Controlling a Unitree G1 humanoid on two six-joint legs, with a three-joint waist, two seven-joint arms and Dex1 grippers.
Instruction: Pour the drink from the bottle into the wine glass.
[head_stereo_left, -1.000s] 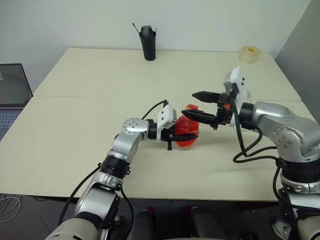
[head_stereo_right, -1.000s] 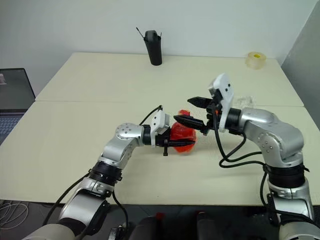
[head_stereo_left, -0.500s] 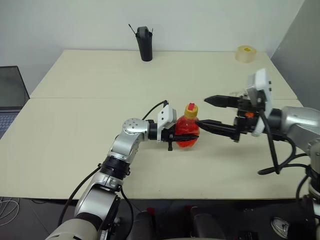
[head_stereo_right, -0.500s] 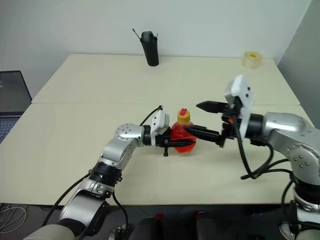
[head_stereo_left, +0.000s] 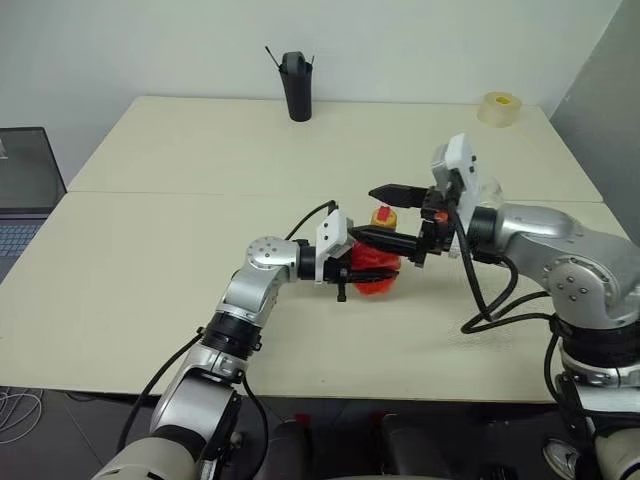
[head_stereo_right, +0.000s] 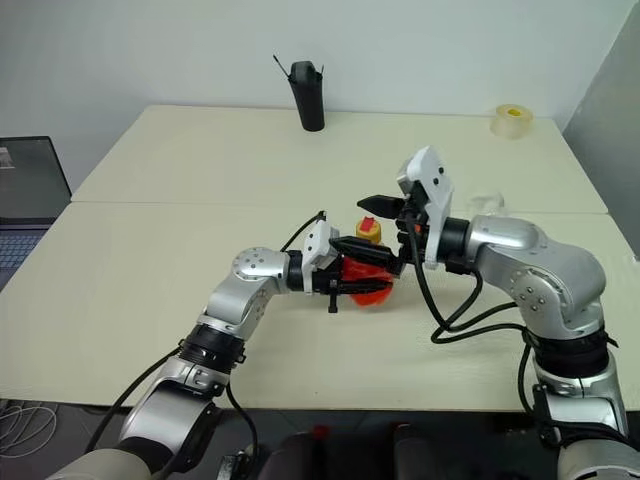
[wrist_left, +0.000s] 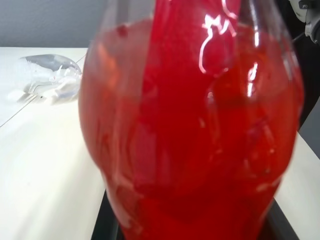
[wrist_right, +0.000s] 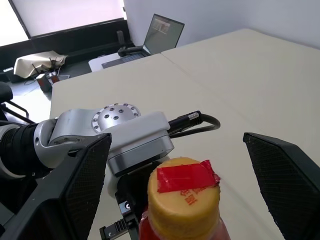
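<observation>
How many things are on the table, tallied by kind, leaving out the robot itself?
Bottle of red drink, held by the left gripper: 1
Wine glass, lying on its side: 1
Black holder: 1
Tape roll: 1
Total: 4
</observation>
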